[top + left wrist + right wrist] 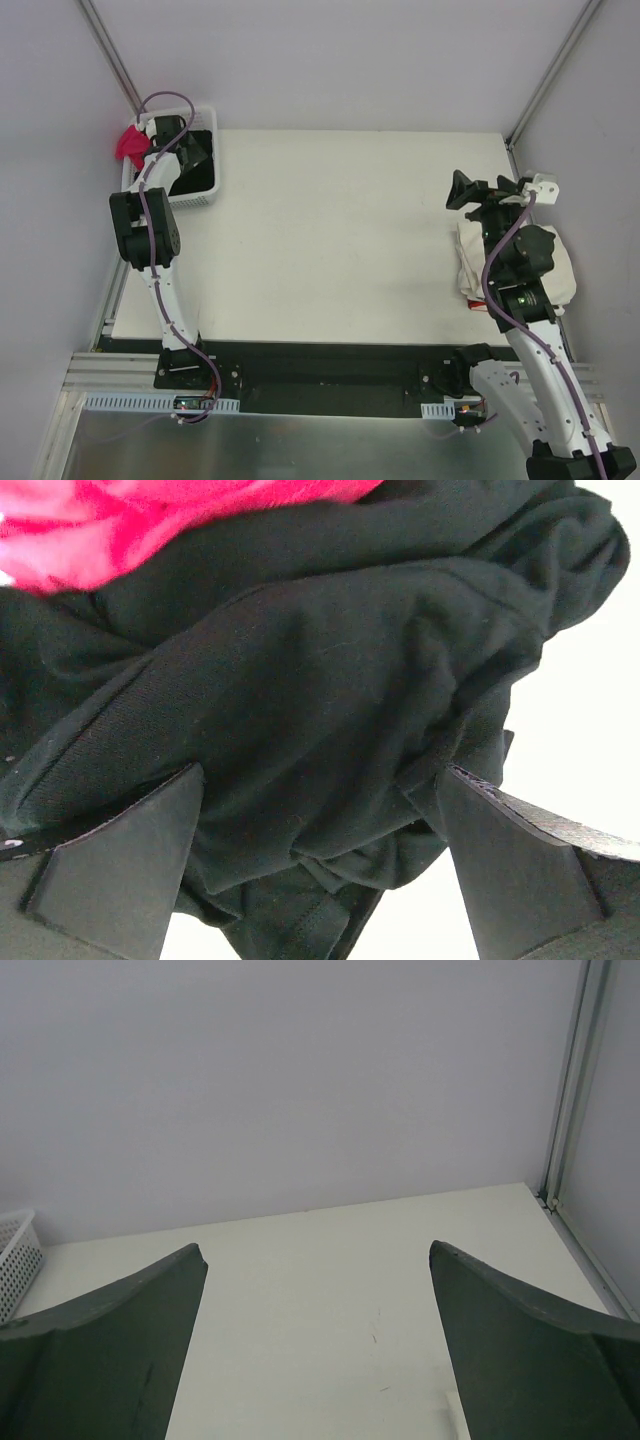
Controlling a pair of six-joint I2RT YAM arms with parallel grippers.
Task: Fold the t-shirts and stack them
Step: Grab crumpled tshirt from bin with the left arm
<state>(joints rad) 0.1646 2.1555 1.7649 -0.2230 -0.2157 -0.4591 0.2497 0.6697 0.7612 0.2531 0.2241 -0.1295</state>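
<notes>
Left gripper [320, 780] fully spread, fingers straddling a bunched fold of the black t-shirt [300, 680]; cloth sits between them, not pinched. Pink t-shirt [150, 520] lies just past the black one, over the far-left rim of the white mesh basket [205, 195], which sits at the bench's [340, 240] far-left corner. Right gripper [315, 1260] equally wide, holding nothing, hovering near the right edge just beyond the cream-white t-shirts [565, 270] piled there.
</notes>
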